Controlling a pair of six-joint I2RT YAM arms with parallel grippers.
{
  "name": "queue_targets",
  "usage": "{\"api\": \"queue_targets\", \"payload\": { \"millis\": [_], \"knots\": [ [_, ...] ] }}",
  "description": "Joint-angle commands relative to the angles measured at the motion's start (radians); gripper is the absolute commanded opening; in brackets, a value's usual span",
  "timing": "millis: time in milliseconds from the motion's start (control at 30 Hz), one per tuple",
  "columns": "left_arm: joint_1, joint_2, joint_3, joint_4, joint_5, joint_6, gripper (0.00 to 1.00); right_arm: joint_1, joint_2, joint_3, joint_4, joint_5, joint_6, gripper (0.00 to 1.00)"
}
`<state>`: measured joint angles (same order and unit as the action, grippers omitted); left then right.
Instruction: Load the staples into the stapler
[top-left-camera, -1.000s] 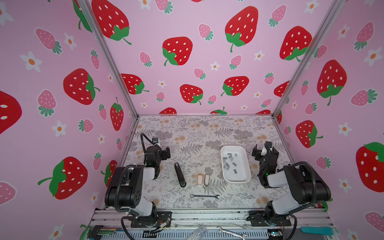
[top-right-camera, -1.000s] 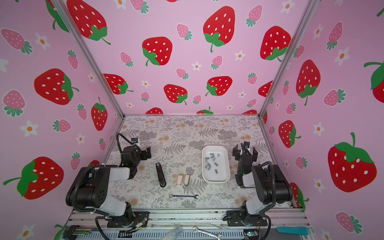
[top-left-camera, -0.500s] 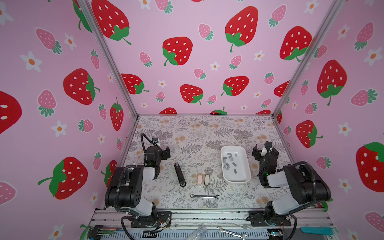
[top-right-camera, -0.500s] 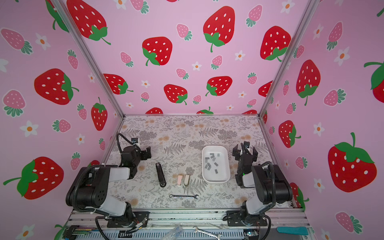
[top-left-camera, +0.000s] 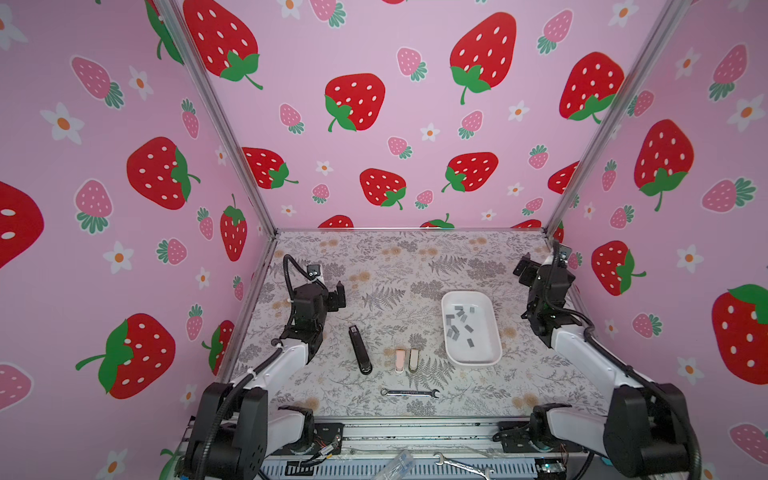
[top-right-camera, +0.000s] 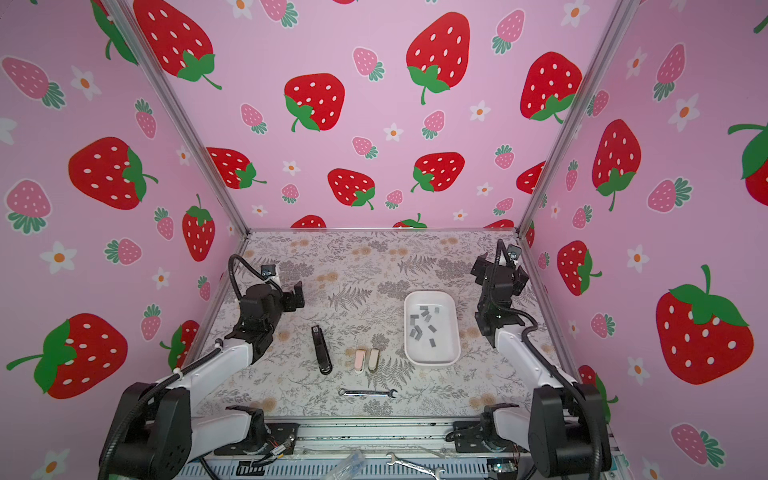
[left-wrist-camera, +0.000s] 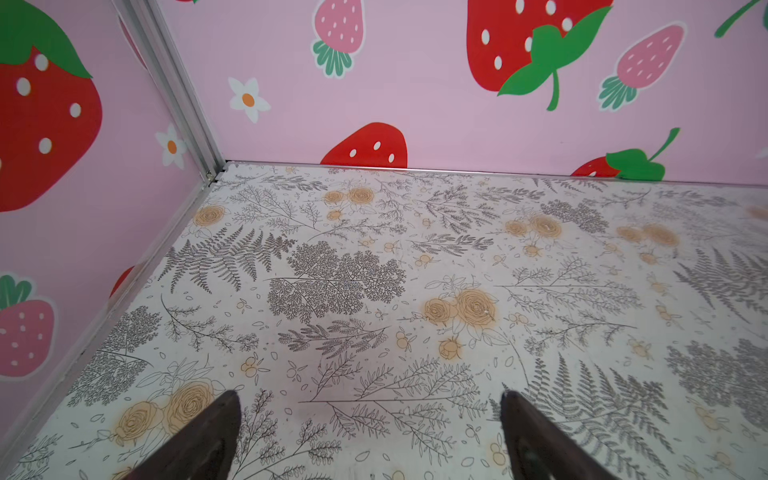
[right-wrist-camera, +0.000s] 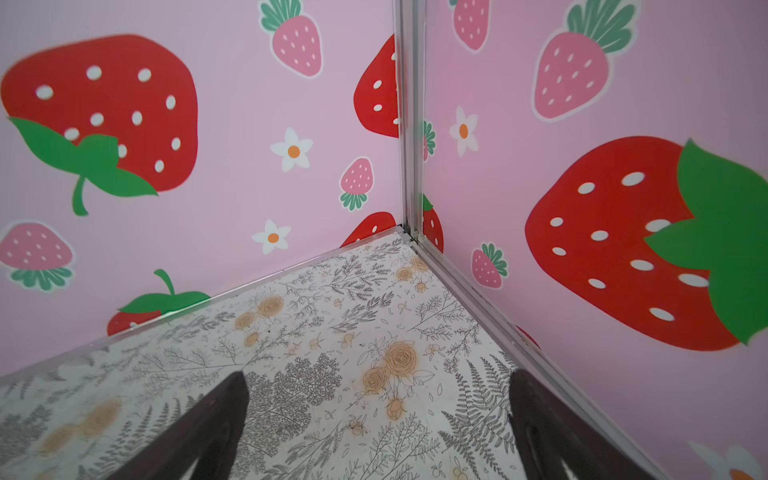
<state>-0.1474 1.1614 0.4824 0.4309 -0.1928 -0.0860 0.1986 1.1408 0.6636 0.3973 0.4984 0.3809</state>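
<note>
Several small grey staples (top-left-camera: 458, 324) (top-right-camera: 422, 322) lie loose in a white tray (top-left-camera: 486, 355) (top-right-camera: 451, 353) right of centre. A long black stapler (top-left-camera: 360, 349) (top-right-camera: 321, 350) lies left of centre, with a pink mini stapler (top-left-camera: 400, 360) (top-right-camera: 359, 360) and a beige one (top-left-camera: 414, 358) (top-right-camera: 373, 359) beside it. My left gripper (top-left-camera: 338, 297) (top-right-camera: 296, 297) (left-wrist-camera: 370, 395) hovers open behind the black stapler, empty. My right gripper (top-left-camera: 536, 270) (top-right-camera: 500, 275) (right-wrist-camera: 379, 376) stands open and empty by the right wall, behind the tray. Neither wrist view shows a task thing.
A silver wrench (top-left-camera: 409, 392) (top-right-camera: 367, 392) lies near the front edge. Pink strawberry walls close in the left, back and right, with metal posts (right-wrist-camera: 409, 124) at the corners. The right gripper sits close to the right wall's rail (right-wrist-camera: 478, 299). Another wrench (top-left-camera: 457, 461) rests on the front rail.
Both arms have unfolded from their tucked pose: both grippers rose and shifted a little toward the back. The jaws stayed open.
</note>
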Motion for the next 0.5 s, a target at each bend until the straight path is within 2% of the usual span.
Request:
{"api": "queue_targets", "payload": {
  "millis": [0, 67, 133, 200, 267, 467],
  "knots": [
    [-0.009, -0.103, -0.043, -0.048, 0.02, -0.126, 0.99, 0.004, -0.152, -0.159, -0.166, -0.165, 0.196, 0.99],
    [-0.009, -0.152, -0.037, -0.101, 0.081, -0.155, 0.99, 0.008, -0.285, -0.312, -0.033, -0.239, 0.187, 0.99],
    [-0.009, -0.197, -0.002, -0.21, 0.102, -0.219, 0.99, 0.009, -0.385, -0.413, 0.004, -0.206, 0.173, 0.99],
    [-0.009, -0.231, 0.036, -0.304, 0.121, -0.236, 0.99, 0.008, -0.421, -0.454, 0.007, -0.166, 0.146, 0.99],
    [-0.009, -0.268, 0.056, -0.329, 0.15, -0.241, 0.99, 0.008, -0.409, -0.474, 0.026, -0.134, 0.138, 0.99],
    [-0.007, -0.343, 0.075, -0.341, 0.173, -0.271, 0.99, 0.017, -0.312, -0.45, 0.073, -0.174, 0.128, 0.99]
  ]
}}
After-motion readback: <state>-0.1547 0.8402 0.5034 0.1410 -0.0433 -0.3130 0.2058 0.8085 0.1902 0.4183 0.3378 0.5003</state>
